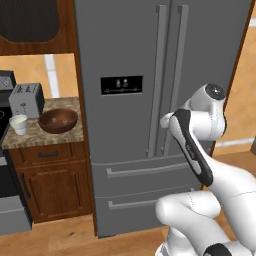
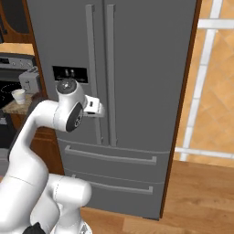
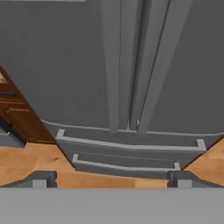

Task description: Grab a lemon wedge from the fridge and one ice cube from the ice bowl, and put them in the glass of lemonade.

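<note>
I held the gripper [image 3: 111,178] released before the closed fridge [image 1: 125,50]; its 2 stiff bar handles [image 3: 127,65] looked the place to grip.

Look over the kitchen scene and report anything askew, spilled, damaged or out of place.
Nothing stands out. The fridge has both doors and both drawers shut. On the counter the ice bowl, the glass of lemonade and the toaster stand upright with no spill around them. The gripper is open and empty, facing the fridge handles.
</note>
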Robot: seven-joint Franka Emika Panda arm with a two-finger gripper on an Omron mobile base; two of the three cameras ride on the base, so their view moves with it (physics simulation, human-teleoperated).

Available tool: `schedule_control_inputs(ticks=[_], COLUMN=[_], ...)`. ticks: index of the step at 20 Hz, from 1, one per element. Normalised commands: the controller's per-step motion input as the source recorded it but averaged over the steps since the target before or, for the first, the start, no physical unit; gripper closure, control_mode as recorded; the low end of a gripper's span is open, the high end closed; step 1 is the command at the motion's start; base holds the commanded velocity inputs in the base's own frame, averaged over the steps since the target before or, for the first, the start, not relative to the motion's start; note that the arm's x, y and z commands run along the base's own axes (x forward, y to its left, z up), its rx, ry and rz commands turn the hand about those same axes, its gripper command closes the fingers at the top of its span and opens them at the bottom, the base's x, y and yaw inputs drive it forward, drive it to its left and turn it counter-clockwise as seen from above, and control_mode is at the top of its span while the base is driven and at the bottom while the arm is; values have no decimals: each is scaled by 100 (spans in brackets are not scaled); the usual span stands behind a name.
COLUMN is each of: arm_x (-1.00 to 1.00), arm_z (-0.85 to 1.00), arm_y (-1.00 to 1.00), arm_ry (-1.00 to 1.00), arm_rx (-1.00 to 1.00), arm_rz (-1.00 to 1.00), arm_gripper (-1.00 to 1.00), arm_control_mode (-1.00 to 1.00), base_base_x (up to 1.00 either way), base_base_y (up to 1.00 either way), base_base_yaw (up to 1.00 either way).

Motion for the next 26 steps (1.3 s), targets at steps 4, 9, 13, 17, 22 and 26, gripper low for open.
schedule_control_inputs(ticks=[4,9,13,17,22,26], arm_x=[74,67,40,23,20,37], arm_z=[20,37,58,39,5,-26], arm_y=[1,13,11,0,0,15], arm_ry=[-1,-16,-13,-8,-13,-13], arm_rx=[0,0,1,4,1,-1], arm_rz=[0,0,-2,-11,-7,0], arm_gripper=[-100,-100,-100,-100,-100,-100], arm_control_mode=[-100,-100,-100,-100,-100,-100], base_base_x=[0,0,0,0,0,0], base_base_y=[0,0,0,0,0,0], base_base_yaw=[0,0,0,0,0,0])
